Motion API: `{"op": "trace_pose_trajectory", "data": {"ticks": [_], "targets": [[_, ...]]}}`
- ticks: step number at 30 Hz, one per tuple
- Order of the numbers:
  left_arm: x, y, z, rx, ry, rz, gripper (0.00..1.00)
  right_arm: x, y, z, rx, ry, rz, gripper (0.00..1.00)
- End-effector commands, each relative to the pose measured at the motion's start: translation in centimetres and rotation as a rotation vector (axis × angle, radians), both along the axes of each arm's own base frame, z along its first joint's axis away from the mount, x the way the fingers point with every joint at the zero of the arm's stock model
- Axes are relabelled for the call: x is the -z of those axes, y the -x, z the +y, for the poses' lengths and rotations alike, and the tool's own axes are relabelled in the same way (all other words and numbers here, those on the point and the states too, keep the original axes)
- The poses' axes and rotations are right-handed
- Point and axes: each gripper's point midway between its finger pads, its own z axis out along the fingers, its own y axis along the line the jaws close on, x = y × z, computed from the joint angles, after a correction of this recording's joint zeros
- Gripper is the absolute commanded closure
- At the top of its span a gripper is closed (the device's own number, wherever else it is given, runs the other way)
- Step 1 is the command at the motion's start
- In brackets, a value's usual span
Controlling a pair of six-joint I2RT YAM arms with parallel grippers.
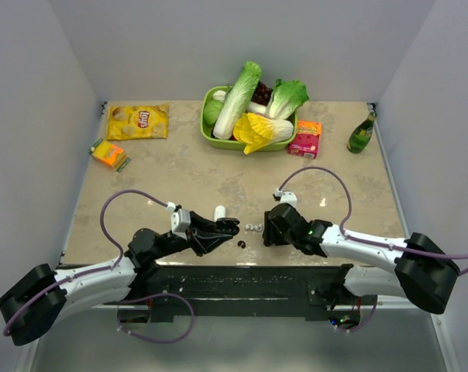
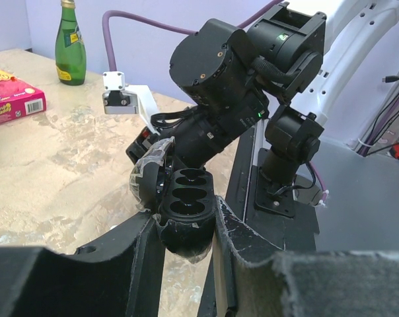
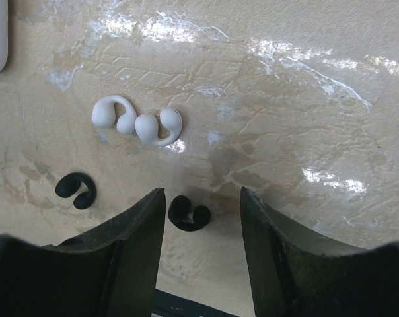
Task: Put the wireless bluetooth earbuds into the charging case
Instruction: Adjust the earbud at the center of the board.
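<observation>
Two black C-shaped earbuds lie close to the near edge of the beige marbled counter (image 1: 180,174), about midway along it. One of them (image 3: 186,224) sits between the fingertips of the right gripper (image 3: 201,195), whose jaws stand apart on either side of it and touch nothing. The other black earbud (image 3: 88,188) lies a little to one side, on bare counter. Just beyond them, farther from that edge, two white earbuds of the same hooked shape (image 3: 146,127) rest touching each other. The small glossy white oval charging case (image 1: 219,211) stands on the counter near them, just beyond the left gripper's fingers and held by neither gripper. The left gripper (image 2: 185,218) is clamped on a black plastic charging case (image 2: 186,195) and holds it off the counter with its lid swung open and its dark round cavities showing. Along the far edge sit a yellow chip bag (image 1: 137,122) toward the left corner, a green tray (image 1: 209,133) of leafy vegetables in the middle with a pink box (image 1: 305,139) just beside it, and a green glass bottle (image 1: 362,133) toward the right corner.
</observation>
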Motion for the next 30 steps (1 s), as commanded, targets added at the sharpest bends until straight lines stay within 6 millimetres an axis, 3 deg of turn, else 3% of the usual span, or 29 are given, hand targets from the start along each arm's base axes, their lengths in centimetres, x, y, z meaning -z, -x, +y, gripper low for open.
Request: {"op": "trace_pose_trajectory", "data": {"ticks": [1, 5, 10, 15, 23, 30], "targets": [[4.4, 1.7, 1.5, 0.019, -0.049, 0.039, 1.00, -1.7, -1.0, -0.3, 0.041, 0.005, -0.043, 0.49], [4.5, 1.7, 1.5, 0.018, -0.053, 0.041, 1.00, -2.5, -1.2, 0.0, -0.002, 0.011, -0.063, 0.57], [4.7, 1.8, 1.4, 0.021, -0.060, 0.043, 1.00, -5.0, 0.6, 2.7, -0.191, -0.038, -0.113, 0.62], [4.8, 1.8, 1.4, 0.023, -0.061, 0.046, 1.00, -4.0, 1.8, 4.2, -0.319, 0.004, -0.047, 0.58], [5.0, 1.9, 1.5, 0.024, -0.064, 0.054, 1.00, -3.1, 2.3, 4.4, -0.339, 0.038, -0.010, 0.56], [4.7, 1.9, 1.4, 0.022, -0.051, 0.046, 1.00, -4.5, 4.0, 8.2, -0.460, -0.043, -0.089, 0.56]]}}
